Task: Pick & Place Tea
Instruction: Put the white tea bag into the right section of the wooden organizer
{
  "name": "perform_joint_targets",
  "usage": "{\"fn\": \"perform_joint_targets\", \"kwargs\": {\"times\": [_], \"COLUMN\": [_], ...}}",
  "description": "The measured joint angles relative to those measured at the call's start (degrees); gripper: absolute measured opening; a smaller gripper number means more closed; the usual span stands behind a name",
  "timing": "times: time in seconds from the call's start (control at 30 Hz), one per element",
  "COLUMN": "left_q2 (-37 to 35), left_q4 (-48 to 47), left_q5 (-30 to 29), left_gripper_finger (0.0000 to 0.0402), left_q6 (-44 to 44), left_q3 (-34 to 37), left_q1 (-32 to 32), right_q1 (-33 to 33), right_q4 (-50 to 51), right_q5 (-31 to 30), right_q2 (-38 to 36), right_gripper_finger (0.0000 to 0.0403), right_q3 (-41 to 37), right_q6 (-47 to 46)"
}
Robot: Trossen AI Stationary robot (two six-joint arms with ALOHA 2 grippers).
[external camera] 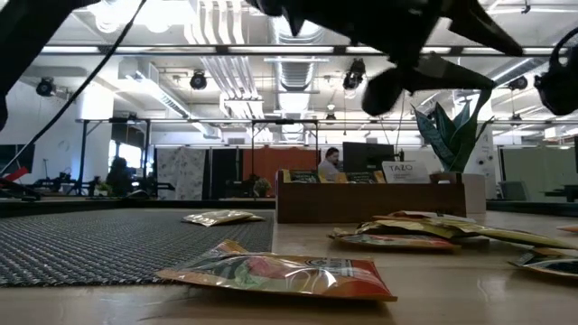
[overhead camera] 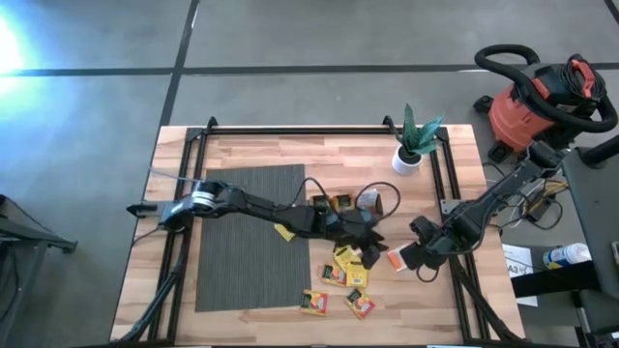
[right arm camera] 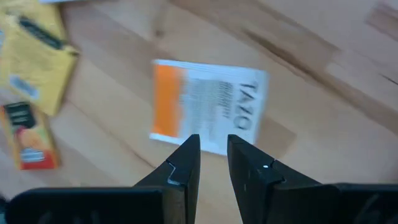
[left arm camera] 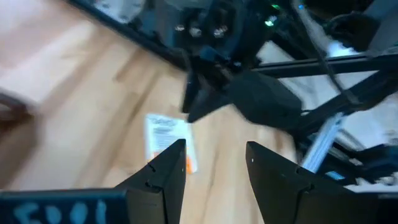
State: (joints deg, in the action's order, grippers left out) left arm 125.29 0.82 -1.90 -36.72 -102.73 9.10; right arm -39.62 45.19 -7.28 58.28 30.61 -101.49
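1. High view shows me a pale wood-plank worktop [overhead camera: 251,159] with a dark ribbed mat [overhead camera: 247,237] at nine o'clock and a brown wooden tray [overhead camera: 353,205] near centre.
2. Flat square foil tea sachets [overhead camera: 346,271] lie scattered at about five o'clock from centre, yellow and orange ones among them; one white-and-orange sachet [right arm camera: 208,106] lies alone at four o'clock, flat on the wood.
3. My right tool [right arm camera: 213,158] has its fingers narrowly parted, holding nothing, hanging just over that sachet's near edge.
4. My left tool [left arm camera: 214,165] is partly open and empty, its arm stretched low across the mat towards three o'clock, over the tea pile.
5. My right arm reaches in from three o'clock, elbow bent.
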Motion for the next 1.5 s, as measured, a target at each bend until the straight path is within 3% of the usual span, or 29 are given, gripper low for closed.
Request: {"fn": "perform_joint_targets", "kwargs": {"times": [0.2,0.43,0.7,1.2,1.5], "left_q2": [7.8,18.5,29.0,29.1,28.8], "left_q4": [3.6,3.3,-9.5,-9.5,-15.0], "left_q5": [3.1,5.6,5.4,2.9,2.6], "left_gripper_finger": [0.0161,0.0161,0.0161,0.0160,0.0158], "left_q6": [-2.6,-2.8,-1.7,-4.1,-5.5], "left_q3": [-4.1,-16.7,-32.4,-28.5,-28.5], "left_q1": [-0.1,-0.2,-0.3,-0.4,0.5], "right_q1": [-4.1,-4.8,-4.8,-4.8,-5.4], "right_q4": [4.7,2.6,-2.9,-16.3,-17.8], "right_q5": [-1.1,-3.2,-3.4,-3.8,-4.3], "right_q2": [0.5,0.5,0.3,0.1,-2.4], "right_gripper_finger": [0.0079,0.0079,0.0079,0.0080,0.0086], "right_q3": [-0.5,-4.1,-5.9,-12.3,-12.5], "right_q6": [-6.2,-7.7,-4.5,-3.5,-7.0]}}
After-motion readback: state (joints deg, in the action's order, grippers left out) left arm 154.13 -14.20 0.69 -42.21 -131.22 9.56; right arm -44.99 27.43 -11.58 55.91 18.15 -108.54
